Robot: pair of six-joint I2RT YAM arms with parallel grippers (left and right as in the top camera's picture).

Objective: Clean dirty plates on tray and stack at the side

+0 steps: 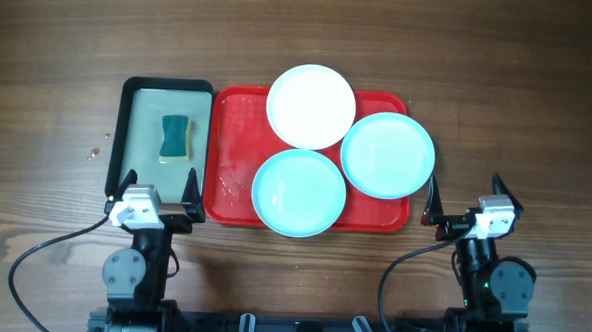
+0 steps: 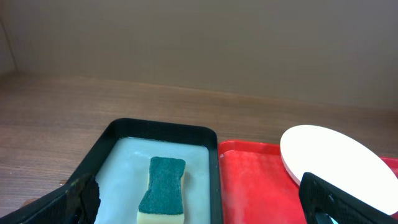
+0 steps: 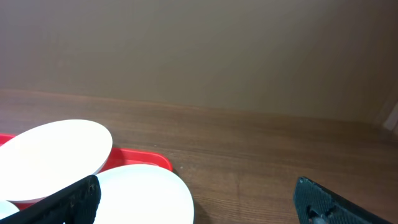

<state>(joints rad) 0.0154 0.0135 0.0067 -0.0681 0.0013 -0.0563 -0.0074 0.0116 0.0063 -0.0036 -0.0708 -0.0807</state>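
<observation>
not started, i'd say: glossy white round plate [image 1: 311,107], near pale turquoise round plate [image 1: 299,192] & right pale turquoise round plate [image 1: 388,155] all on large red rectangular plastic tray [image 1: 235,133], none stacked. green-yellow sponge [image 1: 177,137] untouched, left. left gripper [image 1: 161,185] & right gripper [image 1: 466,198] spread wide, holding nothing.

Setting: robot lab bench, staged as a dishwashing station. Evidence: dark wood-grain surface [image 1: 61,36] against a plain beige wall [image 2: 199,37]; two cabled robot arms [image 1: 136,269] at its near edge; red tray [image 1: 232,143] of plates [image 1: 311,107]; black-rimmed tray [image 1: 170,82] holding a sponge [image 1: 177,138].
</observation>
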